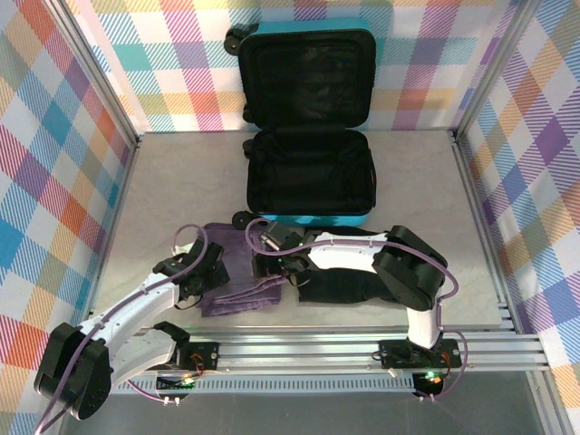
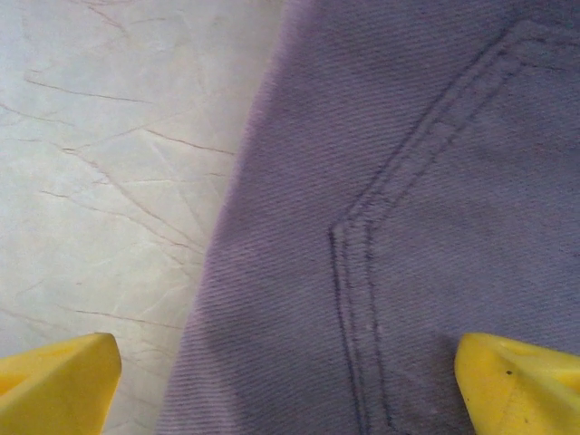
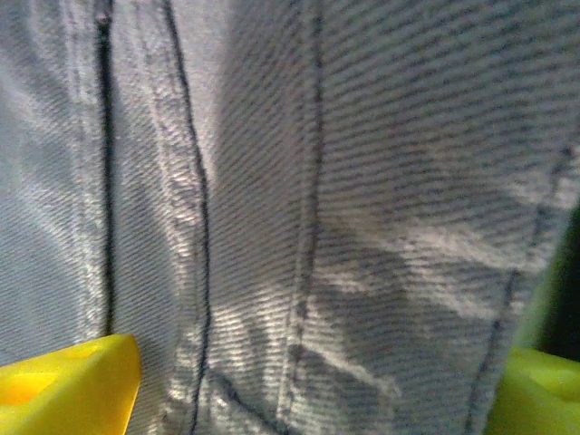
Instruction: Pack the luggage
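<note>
Currently luggage (image 1: 317, 219) is laid open at upper centre of the top view. Left gripper (image 2: 283, 362) is held spread over purple cloth (image 2: 408, 227); right gripper (image 3: 317, 362) is held spread over denim (image 3: 362, 181).

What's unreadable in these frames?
- Black garment: top view, mostly under the right arm.
- Left gripper, right gripper: wrist views, fingers cut off by the bottom edge; contact with the purple trousers unclear.
- Luggage interior: top view, black lining too dark for detail.
</note>
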You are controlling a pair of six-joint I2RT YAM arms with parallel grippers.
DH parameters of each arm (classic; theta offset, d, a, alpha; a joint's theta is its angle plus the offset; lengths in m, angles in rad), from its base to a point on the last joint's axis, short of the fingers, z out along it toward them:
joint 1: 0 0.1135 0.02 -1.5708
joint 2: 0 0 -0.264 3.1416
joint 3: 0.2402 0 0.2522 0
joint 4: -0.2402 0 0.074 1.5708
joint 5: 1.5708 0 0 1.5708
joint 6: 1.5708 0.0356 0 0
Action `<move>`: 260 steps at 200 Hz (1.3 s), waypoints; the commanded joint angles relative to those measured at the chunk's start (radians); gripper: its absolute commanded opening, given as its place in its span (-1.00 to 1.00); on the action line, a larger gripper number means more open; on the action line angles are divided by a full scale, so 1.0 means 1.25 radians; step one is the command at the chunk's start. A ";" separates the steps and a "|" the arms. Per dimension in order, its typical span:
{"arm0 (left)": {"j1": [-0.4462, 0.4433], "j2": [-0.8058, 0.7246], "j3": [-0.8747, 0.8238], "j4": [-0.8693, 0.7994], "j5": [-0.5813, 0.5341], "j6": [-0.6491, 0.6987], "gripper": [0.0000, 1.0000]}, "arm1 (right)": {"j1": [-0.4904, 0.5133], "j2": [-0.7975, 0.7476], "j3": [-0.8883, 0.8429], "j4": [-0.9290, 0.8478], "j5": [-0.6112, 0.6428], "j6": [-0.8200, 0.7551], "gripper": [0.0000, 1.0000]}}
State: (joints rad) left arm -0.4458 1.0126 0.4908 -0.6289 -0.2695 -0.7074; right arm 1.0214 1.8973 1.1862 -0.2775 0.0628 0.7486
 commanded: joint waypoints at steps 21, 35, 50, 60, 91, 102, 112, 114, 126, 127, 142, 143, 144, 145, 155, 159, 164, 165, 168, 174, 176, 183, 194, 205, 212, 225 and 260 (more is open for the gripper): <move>0.009 0.004 0.012 0.045 0.078 0.043 0.86 | -0.002 0.020 0.023 -0.008 -0.034 0.008 0.65; 0.008 0.010 0.007 0.054 0.098 0.046 0.82 | -0.002 0.026 0.027 -0.002 -0.049 0.006 0.59; 0.008 0.012 0.002 0.060 0.109 0.046 0.78 | -0.001 0.031 0.030 0.002 -0.054 0.006 0.51; 0.008 0.011 0.000 0.063 0.114 0.047 0.76 | -0.002 0.032 0.032 0.003 -0.056 0.005 0.46; 0.008 0.009 -0.005 0.071 0.131 0.049 0.64 | -0.002 0.029 0.032 0.008 -0.064 0.000 0.25; 0.008 0.011 -0.008 0.074 0.140 0.049 0.54 | -0.001 0.028 0.034 0.012 -0.068 -0.004 0.16; 0.007 0.011 -0.013 0.079 0.149 0.050 0.44 | -0.002 0.028 0.034 0.015 -0.075 -0.007 0.06; 0.007 0.011 -0.014 0.079 0.151 0.049 0.42 | -0.002 0.028 0.034 0.016 -0.076 -0.007 0.04; 0.005 0.007 -0.017 0.082 0.157 0.049 0.30 | -0.001 0.028 0.035 0.019 -0.086 -0.010 -0.08; 0.005 0.007 -0.017 0.081 0.157 0.049 0.28 | -0.001 0.028 0.035 0.020 -0.086 -0.011 -0.10; 0.000 0.000 -0.023 0.083 0.162 0.051 0.12 | -0.001 0.026 0.036 0.024 -0.093 -0.015 -0.26; 0.000 -0.001 -0.024 0.083 0.162 0.051 0.11 | -0.002 0.026 0.035 0.024 -0.094 -0.016 -0.27; 0.000 -0.002 -0.024 0.083 0.162 0.051 0.10 | -0.001 0.026 0.036 0.024 -0.094 -0.015 -0.28; -0.001 -0.002 -0.024 0.083 0.162 0.050 0.09 | -0.001 0.026 0.036 0.024 -0.095 -0.015 -0.30; -0.002 -0.009 -0.029 0.081 0.161 0.047 -0.06 | -0.002 0.024 0.034 0.025 -0.096 -0.017 -0.49; -0.003 -0.011 -0.031 0.081 0.161 0.046 -0.11 | -0.001 0.022 0.035 0.023 -0.095 -0.018 -0.57; -0.004 -0.015 -0.032 0.081 0.162 0.046 -0.15 | -0.001 0.021 0.034 0.023 -0.096 -0.019 -0.66; -0.004 -0.016 -0.033 0.081 0.162 0.046 -0.17 | 0.000 0.021 0.035 0.023 -0.096 -0.020 -0.68; -0.004 -0.017 -0.034 0.080 0.161 0.045 -0.20 | -0.001 0.020 0.035 0.022 -0.096 -0.021 -0.73; -0.005 -0.021 -0.035 0.079 0.161 0.045 -0.26 | -0.001 0.017 0.034 0.021 -0.093 -0.023 -0.84; -0.006 -0.023 -0.035 0.079 0.161 0.045 -0.29 | -0.002 0.016 0.036 0.021 -0.093 -0.025 -0.88; -0.008 -0.027 -0.036 0.077 0.159 0.044 -0.36 | 0.000 0.014 0.036 0.018 -0.092 -0.027 -0.98; -0.011 -0.038 -0.038 0.076 0.163 0.046 -0.50 | 0.000 0.005 0.035 0.017 -0.091 -0.034 -1.00; -0.015 -0.050 -0.036 0.075 0.166 0.047 -0.63 | -0.001 -0.003 0.032 0.019 -0.094 -0.040 -1.00; -0.020 -0.058 -0.035 0.072 0.167 0.048 -0.70 | 0.000 -0.008 0.031 0.020 -0.096 -0.045 -1.00; -0.027 -0.071 -0.030 0.062 0.169 0.048 -0.80 | 0.001 -0.019 0.029 0.021 -0.101 -0.054 -1.00; -0.059 -0.115 0.018 -0.004 0.164 0.039 -1.00 | 0.006 -0.074 0.023 0.012 -0.108 -0.084 -1.00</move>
State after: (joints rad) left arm -0.4839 0.9119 0.4568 -0.5797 -0.1131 -0.6498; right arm 1.0111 1.8946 1.2114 -0.2756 -0.0200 0.6903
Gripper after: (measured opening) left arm 0.048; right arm 0.148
